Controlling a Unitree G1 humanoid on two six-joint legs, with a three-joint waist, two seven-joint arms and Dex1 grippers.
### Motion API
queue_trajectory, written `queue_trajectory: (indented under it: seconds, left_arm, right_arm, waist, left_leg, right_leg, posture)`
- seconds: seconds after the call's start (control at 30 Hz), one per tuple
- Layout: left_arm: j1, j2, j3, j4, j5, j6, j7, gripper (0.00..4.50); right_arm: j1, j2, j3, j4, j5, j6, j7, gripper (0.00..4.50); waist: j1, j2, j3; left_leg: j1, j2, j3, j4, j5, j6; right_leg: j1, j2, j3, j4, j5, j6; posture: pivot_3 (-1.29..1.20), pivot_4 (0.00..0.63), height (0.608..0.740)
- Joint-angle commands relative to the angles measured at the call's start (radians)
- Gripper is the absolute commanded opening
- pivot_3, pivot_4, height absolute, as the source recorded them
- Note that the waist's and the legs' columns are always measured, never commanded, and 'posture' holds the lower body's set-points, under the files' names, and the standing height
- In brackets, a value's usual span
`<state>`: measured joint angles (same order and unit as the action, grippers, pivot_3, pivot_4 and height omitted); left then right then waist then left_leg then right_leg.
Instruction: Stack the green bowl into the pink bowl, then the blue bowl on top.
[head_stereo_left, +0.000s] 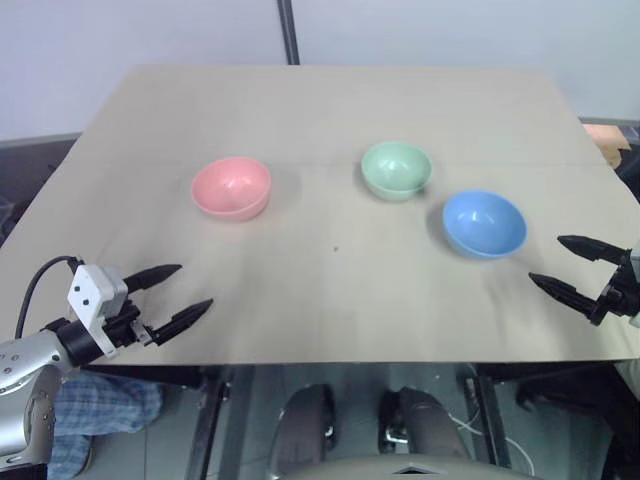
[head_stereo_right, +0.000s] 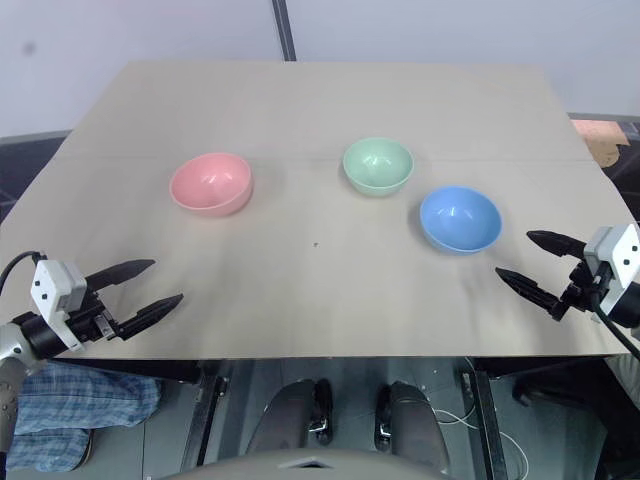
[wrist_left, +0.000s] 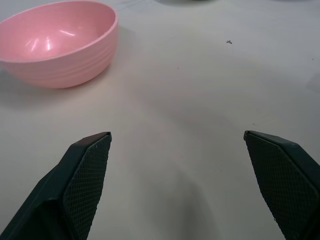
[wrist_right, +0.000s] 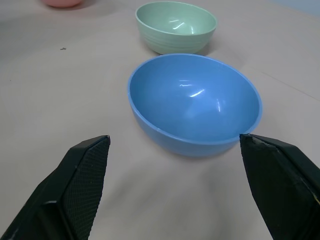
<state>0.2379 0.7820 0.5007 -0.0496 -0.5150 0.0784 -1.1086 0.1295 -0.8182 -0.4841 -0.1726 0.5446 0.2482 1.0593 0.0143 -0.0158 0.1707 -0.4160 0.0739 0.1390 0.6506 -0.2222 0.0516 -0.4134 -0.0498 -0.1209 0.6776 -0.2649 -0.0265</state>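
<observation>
A: Looking at the table (head_stereo_left: 330, 290): pink bowl (head_stereo_left: 231, 187) at ten o'clock, green bowl (head_stereo_left: 396, 168) at one, blue bowl (head_stereo_left: 484, 223) at three. Left gripper (head_stereo_left: 171, 297) and right gripper (head_stereo_left: 563, 265) gape wide, empty.

B: The green bowl seems light, stiff and smooth, probably slippery. I would pinch its rim.

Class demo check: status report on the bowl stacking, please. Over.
Left pincer and right pincer open, empty. Green bowl, pink bowl, blue bowl apart on table, nothing stacked. Nothing between them. Over.
</observation>
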Motion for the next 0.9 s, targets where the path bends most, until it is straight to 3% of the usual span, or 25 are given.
queue_trajectory:
  seconds: [0.03,0.9]
  left_arm:
    - [-0.003,0.002,0.027,-0.031,-0.017,-0.017,-0.004,4.50]
    - [-0.028,-0.004,0.013,-0.025,-0.005,-0.022,0.000,4.50]
  right_arm:
    - [-0.001,-0.008,-0.033,-0.015,0.010,-0.016,0.001,4.49]
    - [-0.006,-0.007,-0.030,-0.009,0.010,-0.023,-0.001,4.49]
  waist:
    - [0.000,0.000,0.000]
    - [0.000,0.000,0.000]
  left_leg:
    - [0.000,0.000,0.000,0.000,0.000,0.000]
    - [0.000,0.000,0.000,0.000,0.000,0.000]
  right_leg:
    - [0.000,0.000,0.000,0.000,0.000,0.000]
    - [0.000,0.000,0.000,0.000,0.000,0.000]
  posture:
    - [0.00,0.150,0.740]
    - [0.00,0.150,0.740]
